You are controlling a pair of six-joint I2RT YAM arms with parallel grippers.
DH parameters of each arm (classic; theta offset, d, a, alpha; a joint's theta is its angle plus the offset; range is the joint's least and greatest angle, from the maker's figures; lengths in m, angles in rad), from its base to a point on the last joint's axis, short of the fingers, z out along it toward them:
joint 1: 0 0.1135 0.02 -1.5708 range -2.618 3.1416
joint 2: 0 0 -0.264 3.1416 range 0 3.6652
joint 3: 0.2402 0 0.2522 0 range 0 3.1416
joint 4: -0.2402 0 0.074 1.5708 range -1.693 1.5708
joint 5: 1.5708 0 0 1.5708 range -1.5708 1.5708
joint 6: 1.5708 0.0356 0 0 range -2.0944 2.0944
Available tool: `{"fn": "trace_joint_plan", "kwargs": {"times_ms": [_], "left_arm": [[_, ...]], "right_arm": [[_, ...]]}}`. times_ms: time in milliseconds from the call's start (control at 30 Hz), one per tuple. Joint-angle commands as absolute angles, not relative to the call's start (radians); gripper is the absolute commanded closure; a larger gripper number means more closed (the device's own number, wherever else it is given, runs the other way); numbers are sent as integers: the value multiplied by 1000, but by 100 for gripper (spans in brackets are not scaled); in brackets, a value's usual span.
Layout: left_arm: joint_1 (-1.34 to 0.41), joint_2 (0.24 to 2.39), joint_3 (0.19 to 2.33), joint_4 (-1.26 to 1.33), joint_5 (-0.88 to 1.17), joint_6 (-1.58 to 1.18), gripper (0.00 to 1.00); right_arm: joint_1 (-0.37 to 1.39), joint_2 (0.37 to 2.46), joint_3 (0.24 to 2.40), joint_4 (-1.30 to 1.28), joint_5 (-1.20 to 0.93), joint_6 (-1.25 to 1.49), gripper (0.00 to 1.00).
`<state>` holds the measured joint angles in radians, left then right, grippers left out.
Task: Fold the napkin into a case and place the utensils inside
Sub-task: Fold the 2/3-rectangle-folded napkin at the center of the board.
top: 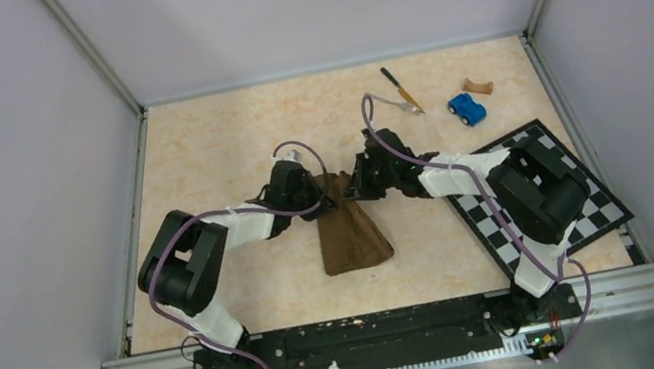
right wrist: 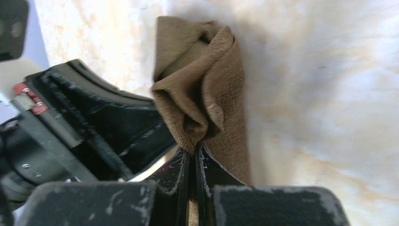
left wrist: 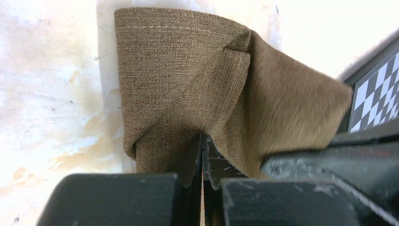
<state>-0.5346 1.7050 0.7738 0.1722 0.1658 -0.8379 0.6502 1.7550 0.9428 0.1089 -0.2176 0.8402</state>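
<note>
- Left gripper [left wrist: 202, 146]: clamped shut on the napkin [left wrist: 183, 80], far end.
- Right gripper [right wrist: 193, 155]: pinching the same end.
- Folded napkin: lies mid-table, between the arms.
- Far right: knife [top: 404, 93], fork [top: 387, 99], near blue toy car [top: 466, 108].

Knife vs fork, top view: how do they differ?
The knife has a dark handle and yellow-orange blade; the fork is all silver. The knife runs mostly near-to-far, blade at the near end; the fork lies more crosswise. Shared: both slim, lying on the table, near ends converging.
</note>
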Motion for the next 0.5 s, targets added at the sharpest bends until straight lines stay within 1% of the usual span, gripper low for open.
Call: {"fn": "trace_joint_plan", "kwargs": {"times_ms": [0, 100, 200, 367, 400, 467], "left_arm": [[-534, 1752, 730, 197, 155, -816, 100], [-534, 1746, 726, 198, 155, -799, 100], [-535, 1731, 720, 208, 167, -781, 100], [-534, 1675, 698, 211, 206, -772, 100], [-534, 1659, 696, 203, 214, -769, 97], [-532, 1625, 696, 177, 227, -763, 88]], "right_arm": [[726, 1753, 1034, 57, -148, 976, 100], [745, 1789, 1030, 85, -148, 1091, 100], [746, 1791, 968, 197, -136, 1234, 100], [741, 1809, 977, 201, -107, 1300, 100], [741, 1815, 983, 190, -107, 1301, 100], [741, 1815, 983, 183, -99, 1309, 100]]}}
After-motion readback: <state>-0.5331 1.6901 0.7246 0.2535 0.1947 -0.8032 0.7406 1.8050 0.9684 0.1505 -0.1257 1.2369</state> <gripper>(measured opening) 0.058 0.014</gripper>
